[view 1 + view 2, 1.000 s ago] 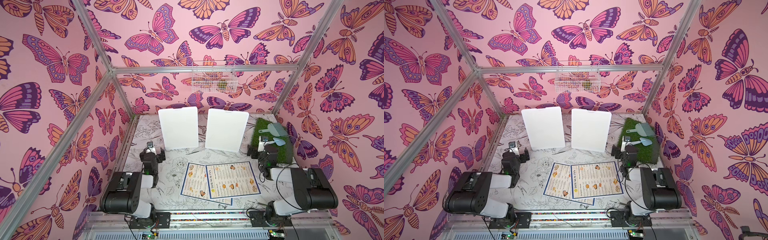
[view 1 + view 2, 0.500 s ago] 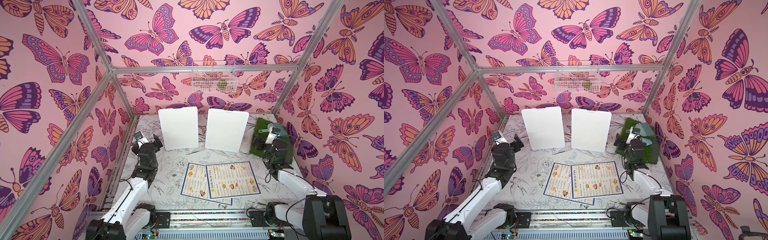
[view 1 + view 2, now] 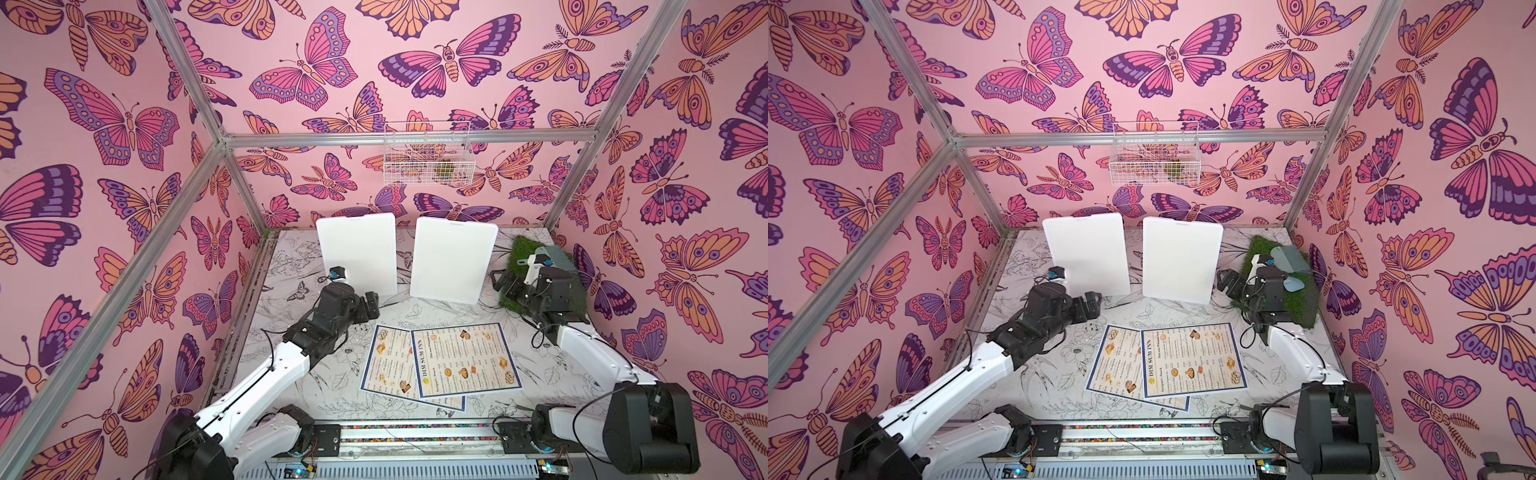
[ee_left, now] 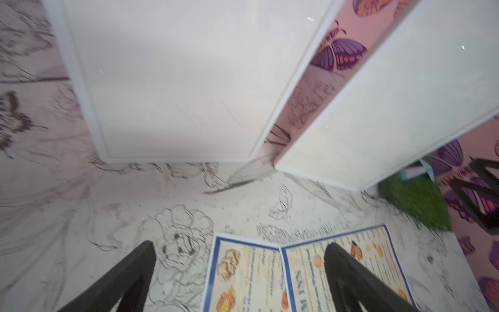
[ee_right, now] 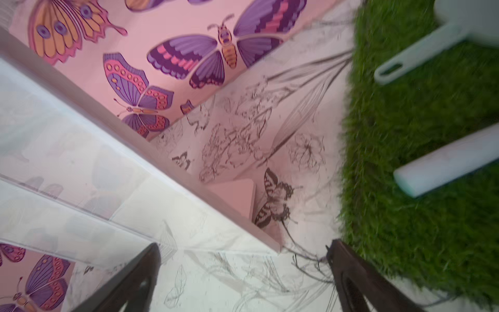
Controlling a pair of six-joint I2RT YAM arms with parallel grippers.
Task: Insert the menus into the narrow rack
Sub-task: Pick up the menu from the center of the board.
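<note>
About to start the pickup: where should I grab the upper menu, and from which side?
Probably take the upper menu by its far right corner, coming from the right with the open right gripper. It lies flat, overlapping the lower menu on its left; that corner rests on bare table.

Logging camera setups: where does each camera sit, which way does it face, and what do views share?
Top views: high in front, looking down and back over the table; both arms show, left pincer and right pincer open.
Left wrist: on the left arm, facing boards and menus; its fingers show.
Right wrist: on the right arm, facing a board and mat; its fingers show.
Shared: both wrist views catch boards and mat.
</note>
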